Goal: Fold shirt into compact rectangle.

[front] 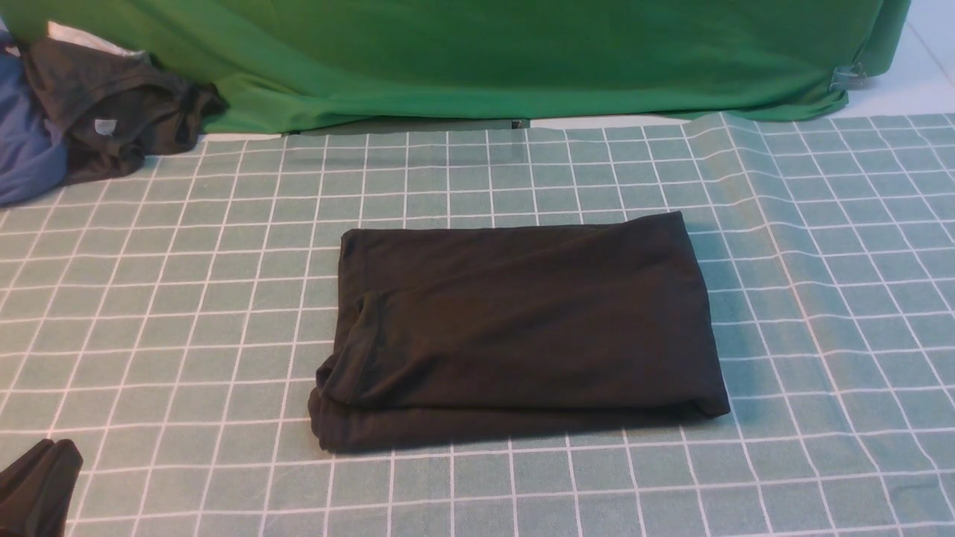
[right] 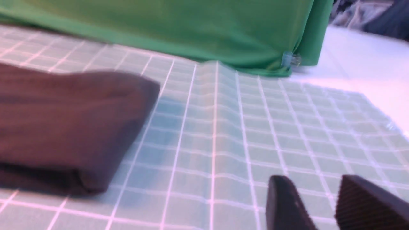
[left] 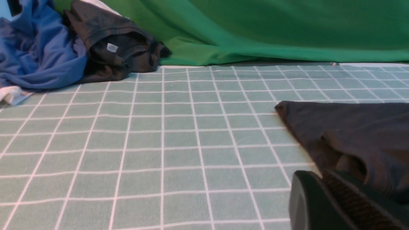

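Observation:
The black shirt lies folded into a thick rectangle in the middle of the checked cloth, with its print and neck label hidden. It also shows in the left wrist view and the right wrist view. My left gripper hangs above the table at the near left, well away from the shirt, and its fingers rest together with nothing between them. My right gripper is out of the front view. It hovers over bare cloth to the shirt's right, open and empty.
A big green cloth drapes along the back, held by a clip. A dark grey garment and a blue one are heaped at the far left. The checked tablecloth ripples at the right.

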Available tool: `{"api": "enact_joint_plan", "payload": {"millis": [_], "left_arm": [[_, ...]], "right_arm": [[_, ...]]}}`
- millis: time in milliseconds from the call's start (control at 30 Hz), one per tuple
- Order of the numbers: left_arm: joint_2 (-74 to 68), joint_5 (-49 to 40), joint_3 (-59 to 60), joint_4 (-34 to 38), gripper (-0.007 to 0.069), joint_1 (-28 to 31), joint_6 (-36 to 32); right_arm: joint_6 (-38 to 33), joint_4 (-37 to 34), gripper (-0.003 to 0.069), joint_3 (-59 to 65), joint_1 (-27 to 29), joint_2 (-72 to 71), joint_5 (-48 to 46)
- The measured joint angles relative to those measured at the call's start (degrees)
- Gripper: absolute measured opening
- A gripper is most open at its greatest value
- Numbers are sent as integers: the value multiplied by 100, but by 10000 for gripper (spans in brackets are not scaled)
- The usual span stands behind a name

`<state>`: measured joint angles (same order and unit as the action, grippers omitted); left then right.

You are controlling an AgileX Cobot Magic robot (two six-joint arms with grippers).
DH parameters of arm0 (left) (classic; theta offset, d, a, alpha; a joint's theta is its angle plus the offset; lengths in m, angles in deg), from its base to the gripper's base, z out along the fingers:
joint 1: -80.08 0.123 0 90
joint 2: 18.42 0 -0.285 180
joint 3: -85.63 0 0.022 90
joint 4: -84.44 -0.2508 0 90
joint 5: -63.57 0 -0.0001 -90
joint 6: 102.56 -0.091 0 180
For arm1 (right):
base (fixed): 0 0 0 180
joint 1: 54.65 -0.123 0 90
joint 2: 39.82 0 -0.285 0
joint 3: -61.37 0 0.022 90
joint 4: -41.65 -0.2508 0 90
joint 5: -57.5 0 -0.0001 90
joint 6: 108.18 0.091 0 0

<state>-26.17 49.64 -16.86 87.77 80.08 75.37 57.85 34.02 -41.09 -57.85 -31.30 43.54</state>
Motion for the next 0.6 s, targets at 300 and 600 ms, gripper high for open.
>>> {"api": "enact_joint_plan", "payload": {"millis": [300, 600], "left_arm": [[5, 1, 0, -22, 13, 0, 0], [5, 1, 0, -40, 13, -6, 0]], "right_arm": [[60, 0, 238, 29, 24, 68, 45], [923, 675, 238, 29, 25, 68, 45]]}}
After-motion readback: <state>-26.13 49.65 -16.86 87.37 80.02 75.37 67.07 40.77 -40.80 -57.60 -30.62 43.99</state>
